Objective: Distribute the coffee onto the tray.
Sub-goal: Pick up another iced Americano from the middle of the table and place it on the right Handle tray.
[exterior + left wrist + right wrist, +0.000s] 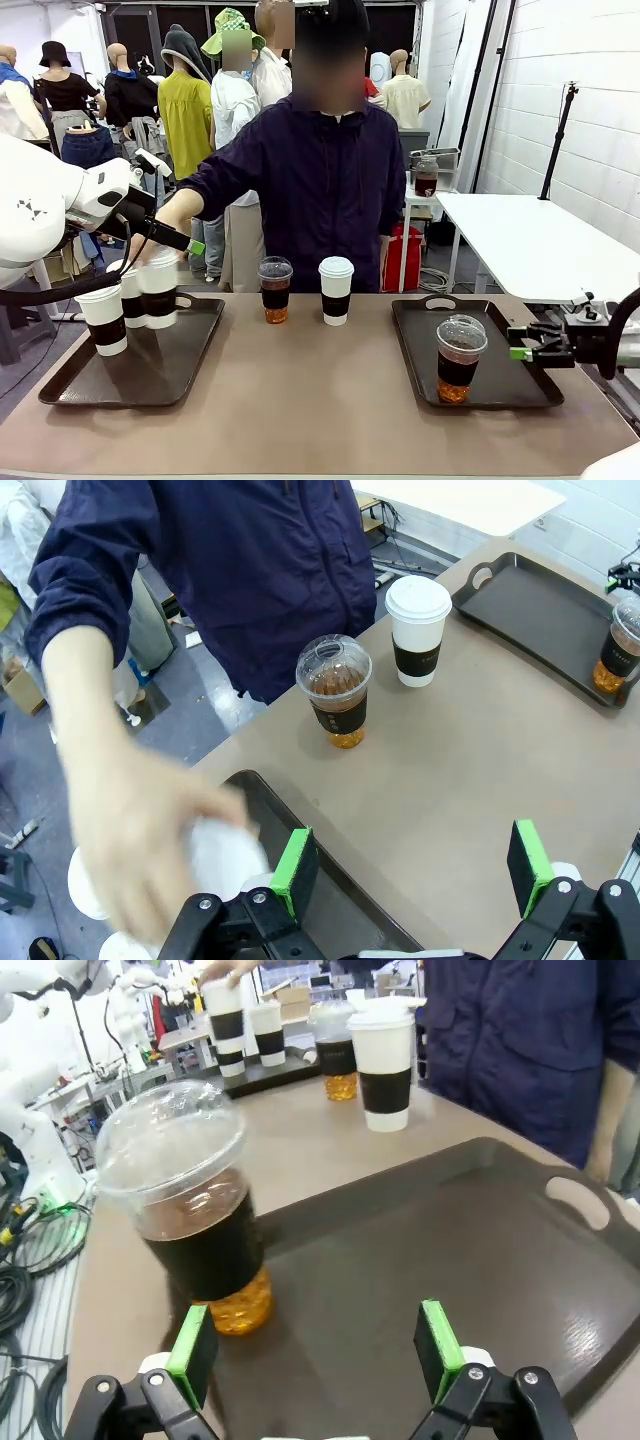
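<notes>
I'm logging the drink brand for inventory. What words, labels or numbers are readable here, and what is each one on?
Nothing reads clearly enough to quote.
Band of the white paper cup: small light print, too blurred to read.
Band of the clear dome-lidded cup beside it: faint print, too small to read.
Band of the clear cup on the right tray: light marks, too small to read.

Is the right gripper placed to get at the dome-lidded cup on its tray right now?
Probably yes. The right gripper is open and level with the dome-lidded cup, which stands alone on the tray, with nothing between them.
</notes>
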Controlling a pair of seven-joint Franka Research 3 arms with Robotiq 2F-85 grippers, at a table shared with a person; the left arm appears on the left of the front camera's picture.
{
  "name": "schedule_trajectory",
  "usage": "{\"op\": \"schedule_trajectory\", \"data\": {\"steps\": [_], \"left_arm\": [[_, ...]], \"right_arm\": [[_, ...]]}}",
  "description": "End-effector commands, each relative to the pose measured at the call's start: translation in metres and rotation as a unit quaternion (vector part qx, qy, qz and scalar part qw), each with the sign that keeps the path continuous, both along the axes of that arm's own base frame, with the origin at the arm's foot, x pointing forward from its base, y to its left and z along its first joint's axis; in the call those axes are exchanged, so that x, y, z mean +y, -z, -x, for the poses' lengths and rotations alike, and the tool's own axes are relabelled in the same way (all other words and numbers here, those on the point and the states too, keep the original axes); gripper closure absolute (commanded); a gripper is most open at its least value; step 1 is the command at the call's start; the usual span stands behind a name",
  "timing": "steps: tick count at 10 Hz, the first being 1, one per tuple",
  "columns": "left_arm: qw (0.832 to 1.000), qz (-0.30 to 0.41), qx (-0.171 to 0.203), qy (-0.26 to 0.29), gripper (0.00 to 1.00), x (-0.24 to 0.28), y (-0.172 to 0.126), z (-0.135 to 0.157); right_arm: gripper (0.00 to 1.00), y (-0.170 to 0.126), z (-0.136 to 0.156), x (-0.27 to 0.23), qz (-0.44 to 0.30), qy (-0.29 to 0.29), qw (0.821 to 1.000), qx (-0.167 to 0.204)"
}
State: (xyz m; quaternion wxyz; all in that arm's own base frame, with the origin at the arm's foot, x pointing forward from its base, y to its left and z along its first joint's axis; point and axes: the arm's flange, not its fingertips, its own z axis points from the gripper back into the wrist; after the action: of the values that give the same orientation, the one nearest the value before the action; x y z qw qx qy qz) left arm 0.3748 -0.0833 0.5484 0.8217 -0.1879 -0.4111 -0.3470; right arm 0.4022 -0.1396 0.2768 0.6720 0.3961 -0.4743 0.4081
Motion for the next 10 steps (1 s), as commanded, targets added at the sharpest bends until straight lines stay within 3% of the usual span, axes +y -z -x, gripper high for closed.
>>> {"op": "schedule_trajectory", "data": {"steps": [1,4,7,10], "left_arm": [[1.0,0.003,0.003,0.001,0.0,0.002,0.001,0.0],[1.0,0.003,0.003,0.001,0.0,0.002,0.001,0.0],[1.0,0.003,0.003,0.001,0.0,0.002,0.001,0.0],[1.0,0.003,0.003,0.001,0.0,0.002,0.001,0.0]], "right_arm": [[0.0,0.004,-0.036,-0.003,-0.003,-0.013,1.0,-0.014],[0.0,0.002,-0.097,0.01,-0.004,-0.017,0.998,-0.056],[0.0,-0.002,-0.155,0.036,-0.003,-0.038,0.998,-0.045],[0.0,-0.01,-0.181,0.058,-0.005,-0.056,0.997,-0.043]]}}
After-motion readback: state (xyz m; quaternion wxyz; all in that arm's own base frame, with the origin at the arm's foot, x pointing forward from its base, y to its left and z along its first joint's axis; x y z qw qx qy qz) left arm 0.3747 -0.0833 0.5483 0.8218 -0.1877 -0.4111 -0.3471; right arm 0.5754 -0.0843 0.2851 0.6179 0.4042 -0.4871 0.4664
